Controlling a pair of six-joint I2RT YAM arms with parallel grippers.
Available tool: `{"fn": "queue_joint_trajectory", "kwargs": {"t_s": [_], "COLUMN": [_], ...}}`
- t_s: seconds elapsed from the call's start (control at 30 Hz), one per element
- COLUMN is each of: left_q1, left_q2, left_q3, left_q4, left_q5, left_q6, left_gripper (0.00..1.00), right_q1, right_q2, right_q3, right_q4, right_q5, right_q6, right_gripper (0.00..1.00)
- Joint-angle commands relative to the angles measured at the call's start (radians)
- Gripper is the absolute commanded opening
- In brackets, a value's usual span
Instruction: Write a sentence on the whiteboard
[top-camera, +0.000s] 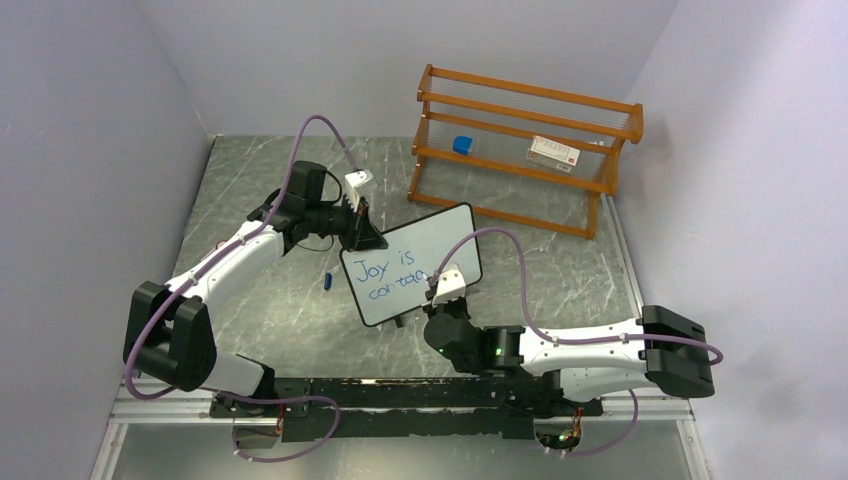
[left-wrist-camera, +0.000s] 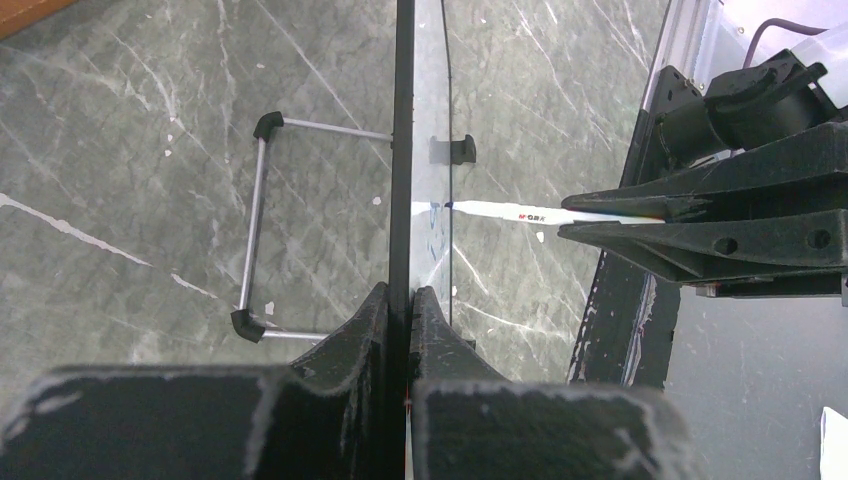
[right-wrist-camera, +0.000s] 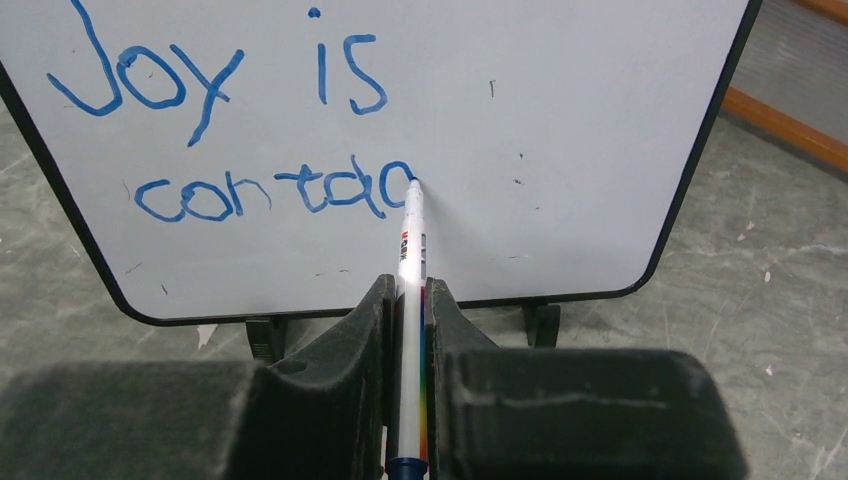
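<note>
At lower centre of the right wrist view, the right gripper (right-wrist-camera: 408, 290) is clamped narrowly on a white marker (right-wrist-camera: 411, 235) with a rainbow stripe along its barrel. The marker's blue tip touches the whiteboard (right-wrist-camera: 580, 120) at the end of the second written line. The sentence (right-wrist-camera: 230, 130), in blue, reads "Joy is" on the upper line and "conta" plus one further rounded letter on the lower line; it occupies the left half of the board.

At bottom centre of the left wrist view, the left gripper (left-wrist-camera: 410, 305) is closed on the board's thin black frame, seen edge-on as a vertical black line. A wire foot (left-wrist-camera: 255, 230) with black corner pieces juts out to the left of that line.

In the top view the board stands tilted at mid-frame on the grey marbled table (top-camera: 270, 320). The left arm holds it at its upper left corner, and the right arm reaches in from the lower right. A small blue object (top-camera: 327, 280) lies on the table just left of the board. An orange wooden rack (top-camera: 520, 150) stands in the upper right of the frame, apart from the board.
</note>
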Motion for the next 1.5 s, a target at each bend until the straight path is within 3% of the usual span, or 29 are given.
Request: {"fn": "queue_joint_trajectory", "kwargs": {"t_s": [0.0, 1.03, 1.47], "left_q1": [0.003, 0.003, 0.003], "left_q2": [0.039, 0.040, 0.041], "left_q3": [-0.016, -0.013, -0.012], "left_q4": [-0.044, -0.046, -0.048], "left_q5": [-0.136, -0.134, -0.134], "left_q6": [0.065, 0.065, 0.066], "left_gripper": [0.05, 0.05, 0.05], "right_q1": [-0.013, -0.010, -0.005], "right_q2": [0.007, 0.049, 0.044], "right_q3": [-0.002, 0.027, 0.033], "right_q4": [0.038, -0.186, -0.065], "right_q5": [0.024, -0.090, -0.136], "right_q6": [0.009, 0.142, 0.082], "right_gripper": [0.00, 0.00, 0.00]}}
